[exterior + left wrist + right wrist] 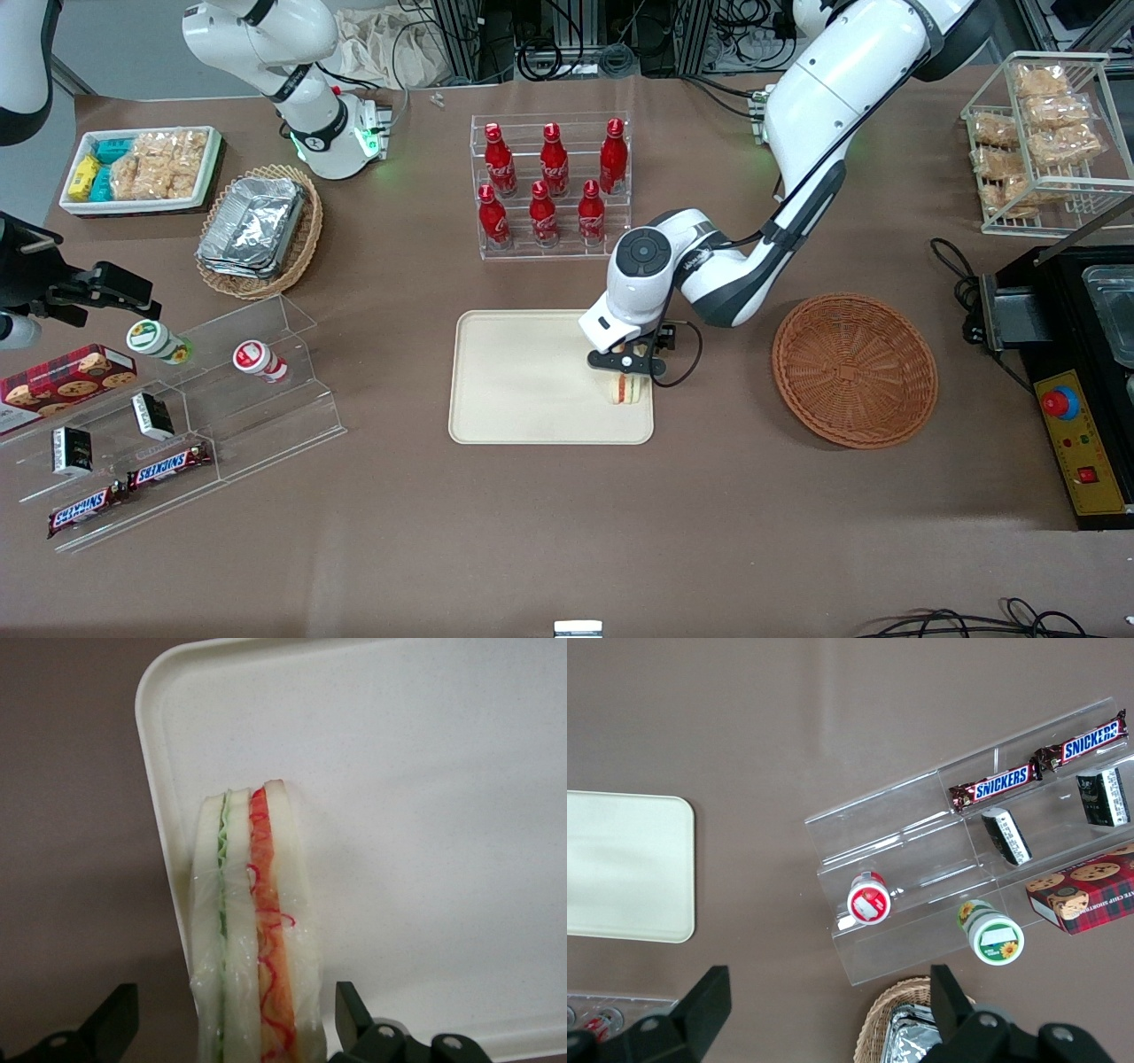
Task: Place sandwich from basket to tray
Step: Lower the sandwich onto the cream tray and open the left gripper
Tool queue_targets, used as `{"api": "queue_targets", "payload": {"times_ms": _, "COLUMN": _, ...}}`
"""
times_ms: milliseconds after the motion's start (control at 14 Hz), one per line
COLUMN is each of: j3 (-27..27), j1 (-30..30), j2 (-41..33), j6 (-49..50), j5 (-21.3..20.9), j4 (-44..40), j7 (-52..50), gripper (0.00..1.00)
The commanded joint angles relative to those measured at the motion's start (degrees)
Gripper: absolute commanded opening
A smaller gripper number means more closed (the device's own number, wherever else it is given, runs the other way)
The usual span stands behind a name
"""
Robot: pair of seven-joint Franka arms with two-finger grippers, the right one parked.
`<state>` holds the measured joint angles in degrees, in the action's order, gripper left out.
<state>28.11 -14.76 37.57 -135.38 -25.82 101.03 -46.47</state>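
Seen from the front, the working arm's wrist covers the upper part of the claw (627,361) and part of the sandwich (625,388) standing on the tray (523,381). In the left wrist view, the sandwich's near end is cut off by the picture's edge, as are the fingers (354,1014) on either side of it, apart from the bread. The tray's far right corner runs out of that frame too. Labels on the red bottles (542,213) are too small to read.
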Motion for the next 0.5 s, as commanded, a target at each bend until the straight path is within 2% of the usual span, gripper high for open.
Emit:
{"api": "queue_targets", "payload": {"times_ms": 0, "j3": -0.2, "j1": -0.6, "j2": 1.0, "j6": -0.3, "j5": -1.6, "j4": -1.9, "j7": -2.2, "gripper": 1.00}}
{"api": "queue_targets", "payload": {"times_ms": 286, "j3": -0.2, "j1": -0.6, "j2": 0.4, "j6": 0.5, "j5": -1.6, "j4": -3.1, "j7": -3.1, "gripper": 1.00}}
{"api": "queue_targets", "payload": {"times_ms": 429, "j3": -0.2, "j1": -0.5, "j2": -2.2, "j6": 4.8, "j5": -1.6, "j4": -4.8, "j7": -2.8, "gripper": 1.00}}
